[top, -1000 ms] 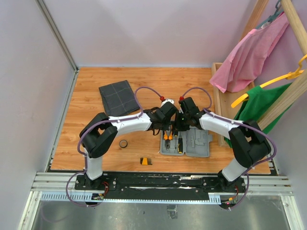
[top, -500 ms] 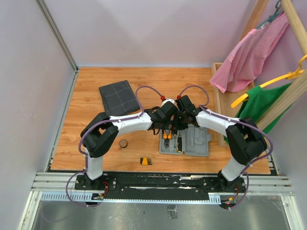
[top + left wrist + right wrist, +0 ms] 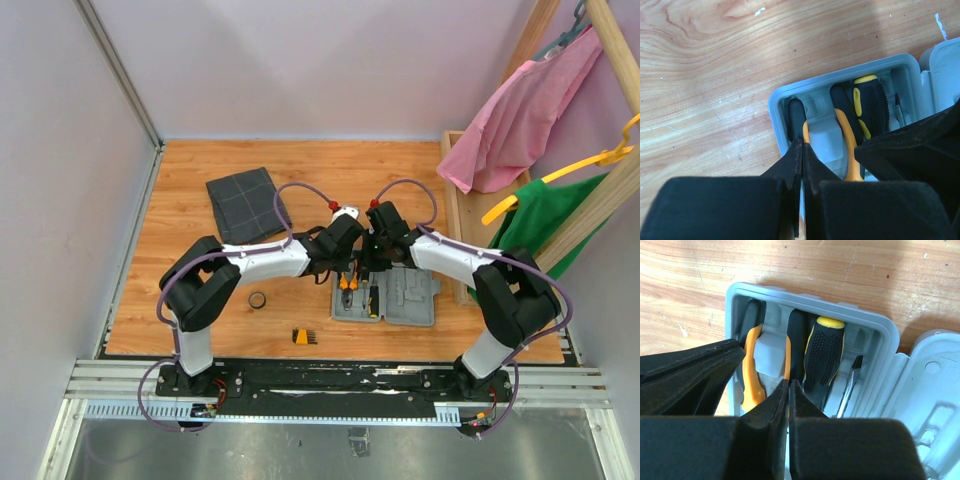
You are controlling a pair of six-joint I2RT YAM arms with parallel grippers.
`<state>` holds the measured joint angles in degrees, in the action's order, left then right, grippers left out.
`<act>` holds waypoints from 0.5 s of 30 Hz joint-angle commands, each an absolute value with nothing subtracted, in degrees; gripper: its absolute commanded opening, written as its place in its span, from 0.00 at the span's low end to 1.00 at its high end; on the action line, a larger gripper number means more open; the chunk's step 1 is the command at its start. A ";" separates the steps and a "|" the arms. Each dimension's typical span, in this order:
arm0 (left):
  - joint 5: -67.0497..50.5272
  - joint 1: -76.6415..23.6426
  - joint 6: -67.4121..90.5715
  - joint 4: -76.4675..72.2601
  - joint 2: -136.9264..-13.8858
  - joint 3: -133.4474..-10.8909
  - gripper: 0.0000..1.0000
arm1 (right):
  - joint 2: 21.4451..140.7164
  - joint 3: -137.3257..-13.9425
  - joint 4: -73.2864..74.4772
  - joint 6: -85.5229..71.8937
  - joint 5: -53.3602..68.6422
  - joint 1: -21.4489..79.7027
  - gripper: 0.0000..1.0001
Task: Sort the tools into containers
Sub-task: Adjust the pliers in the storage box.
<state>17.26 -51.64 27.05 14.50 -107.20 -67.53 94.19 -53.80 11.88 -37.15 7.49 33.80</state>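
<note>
Top view: the grey case [image 3: 414, 300] lies open on the desk [image 3: 190, 270], just ahead of the right arm's base. The pliers [image 3: 346, 285] and a black-and-yellow screwdriver [image 3: 374, 300] sit side by side in its left half, long axes running near to far. Both wrists meet over the far end of that half, so the left fingers [image 3: 347, 268] and right fingers [image 3: 371, 266] are mostly hidden here, as are the tool ends under them. Well apart to the left are the dark fabric pouch [image 3: 245, 204], the tape ring [image 3: 257, 299] and, near the front edge, the bit holder [image 3: 302, 336].

Left wrist: my left fingers [image 3: 795, 160] are clenched tip to tip with nothing between them, just over the pliers' [image 3: 847, 145] black handle. The handle ends and the screwdriver's [image 3: 870, 107] butt point at the case's [image 3: 775, 107] end wall. The right arm's dark bulk cuts off the lower right.

Right wrist: the right fingers [image 3: 780, 400] are also pinched together, empty, above the orange edge of the pliers' right-hand handle. Both wrist views show a thin metal shaft with a black tip [image 3: 856, 362] in the next slot of the case [image 3: 810, 300]; I can't make out what it belongs to. The lid [image 3: 935, 375] runs off the frame.
</note>
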 commanded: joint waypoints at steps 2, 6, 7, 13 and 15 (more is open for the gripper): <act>12.38 -51.59 26.49 24.50 -107.86 -62.00 0.01 | 95.38 -50.90 12.05 -35.73 7.98 35.60 0.02; 12.31 -51.59 26.23 22.89 -102.37 -63.57 0.02 | 93.08 -52.38 11.57 -35.32 9.65 35.61 0.02; 12.37 -51.59 26.13 22.38 -101.17 -64.08 0.02 | 92.55 -52.65 11.52 -35.19 9.74 35.55 0.02; 14.08 -51.59 25.75 19.90 -95.15 -65.83 0.08 | 89.00 -53.55 10.41 -34.30 10.67 35.29 0.05; 15.20 -51.51 25.75 19.78 -93.52 -65.60 0.10 | 87.66 -53.13 10.21 -34.08 10.31 35.29 0.08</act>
<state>13.87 -51.46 26.57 19.88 -98.24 -65.01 91.31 -53.10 10.72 -35.55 10.13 34.79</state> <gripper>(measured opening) 0.085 0.061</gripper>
